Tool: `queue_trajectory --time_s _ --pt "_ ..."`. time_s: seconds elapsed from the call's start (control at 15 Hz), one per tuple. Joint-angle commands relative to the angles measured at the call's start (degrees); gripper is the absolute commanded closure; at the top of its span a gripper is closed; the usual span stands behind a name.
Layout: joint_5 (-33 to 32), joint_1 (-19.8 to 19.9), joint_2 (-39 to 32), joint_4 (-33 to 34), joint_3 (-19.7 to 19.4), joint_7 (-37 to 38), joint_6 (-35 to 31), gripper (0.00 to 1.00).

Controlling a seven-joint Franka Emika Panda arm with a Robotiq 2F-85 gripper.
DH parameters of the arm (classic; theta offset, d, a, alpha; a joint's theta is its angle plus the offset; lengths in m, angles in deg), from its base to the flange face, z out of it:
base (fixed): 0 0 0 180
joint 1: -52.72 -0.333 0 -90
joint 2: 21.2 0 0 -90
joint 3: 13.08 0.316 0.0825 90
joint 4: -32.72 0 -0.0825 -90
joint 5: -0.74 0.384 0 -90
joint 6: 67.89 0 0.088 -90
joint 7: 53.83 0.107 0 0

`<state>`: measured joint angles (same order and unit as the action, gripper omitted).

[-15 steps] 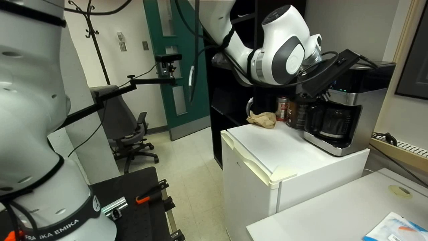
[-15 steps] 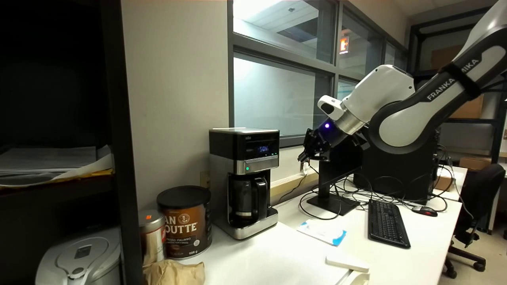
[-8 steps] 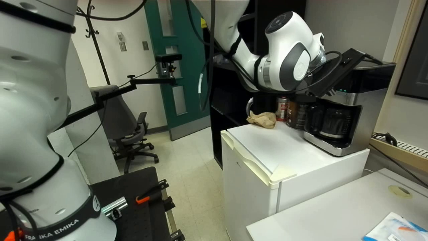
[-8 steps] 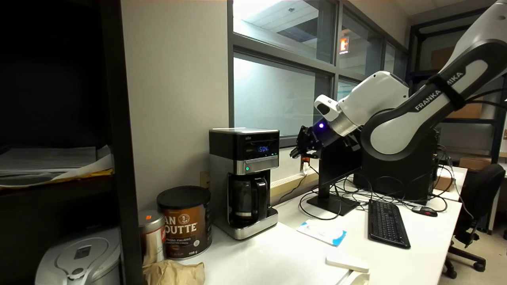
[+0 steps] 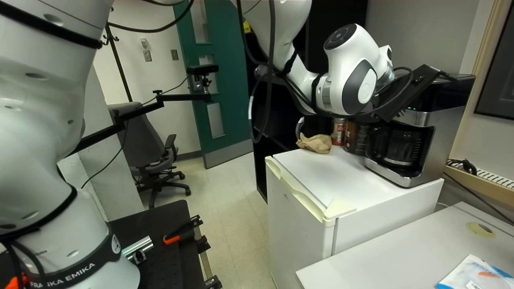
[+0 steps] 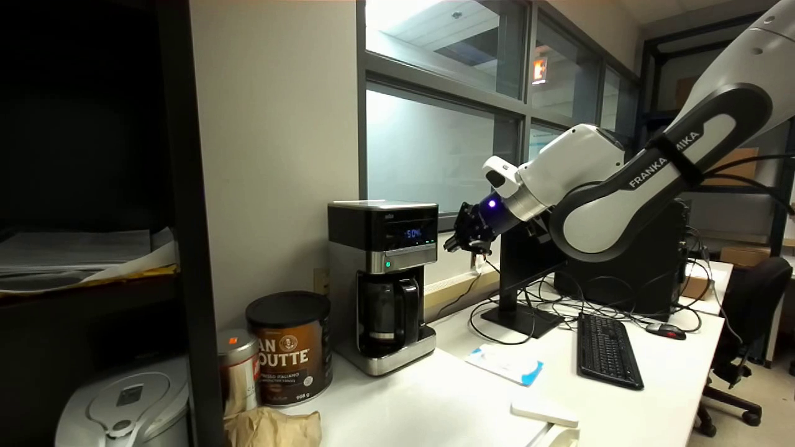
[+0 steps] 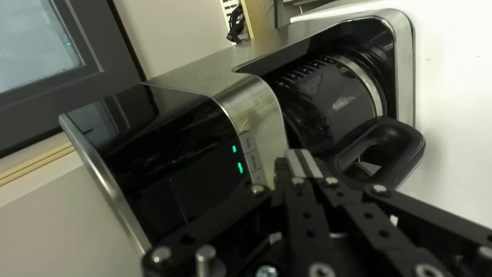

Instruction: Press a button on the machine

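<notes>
Near the coffee maker (image 7: pixel 250 107), the gripper (image 7: pixel 303 163) (jaws together) hovers.

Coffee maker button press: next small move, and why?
I'd likely shift the shut gripper toward the button row on the coffee maker. In the wrist view it appears right of that row, and an exterior view shows a gap between gripper and coffee maker.
</notes>
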<state>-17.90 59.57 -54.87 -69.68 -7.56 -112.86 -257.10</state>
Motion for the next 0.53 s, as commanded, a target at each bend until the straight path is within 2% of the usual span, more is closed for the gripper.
queue_trajectory --time_s 0.0,0.47 --pt "-0.6 -0.4 -2.7 3.9 -0.4 -1.0 -1.6 1.00" --pt "-0.3 -1.0 -5.2 7.8 -1.4 -0.7 -1.2 1.00"
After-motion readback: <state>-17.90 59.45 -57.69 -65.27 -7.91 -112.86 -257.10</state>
